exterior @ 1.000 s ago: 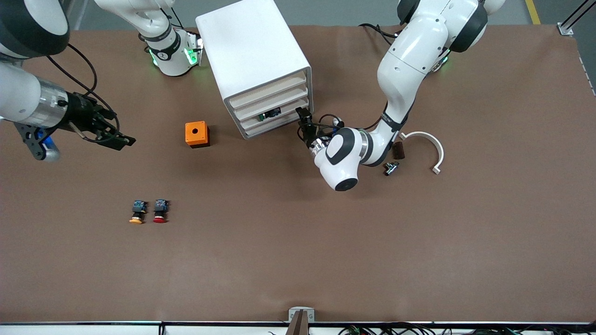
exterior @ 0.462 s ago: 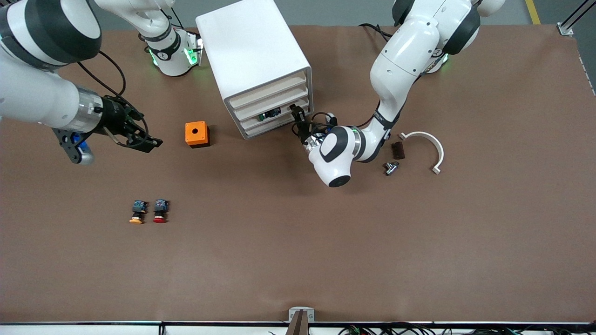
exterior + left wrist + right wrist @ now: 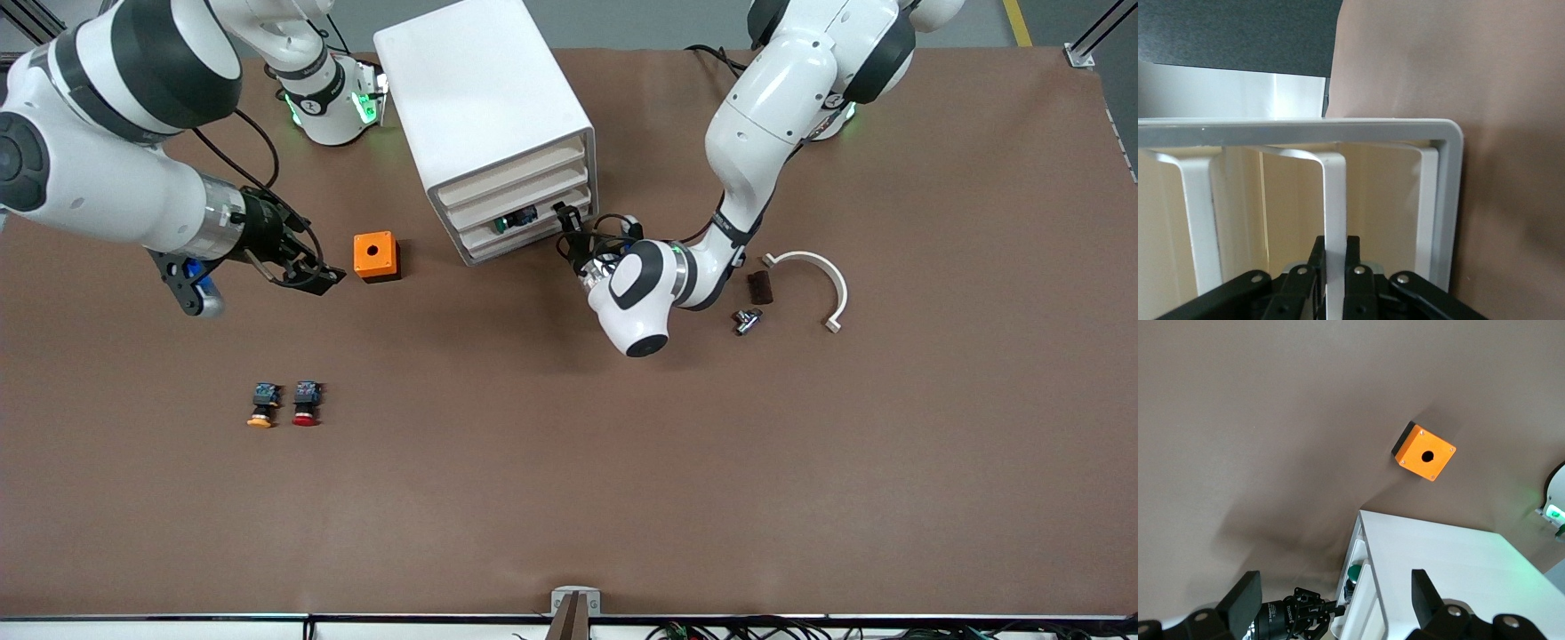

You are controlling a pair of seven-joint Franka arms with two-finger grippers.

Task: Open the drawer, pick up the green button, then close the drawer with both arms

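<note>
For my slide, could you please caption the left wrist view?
Left gripper shut on the front lip of the drawer in the white cabinet.

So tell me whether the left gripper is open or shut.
Shut. In the left wrist view the left gripper has both fingers pressed against the drawer's thin white front edge, at the cabinet corner.

Your drawer (image 3: 526,224), third down in the white cabinet (image 3: 480,116), is still shut. The green-capped button (image 3: 500,224) lies inside it
</note>
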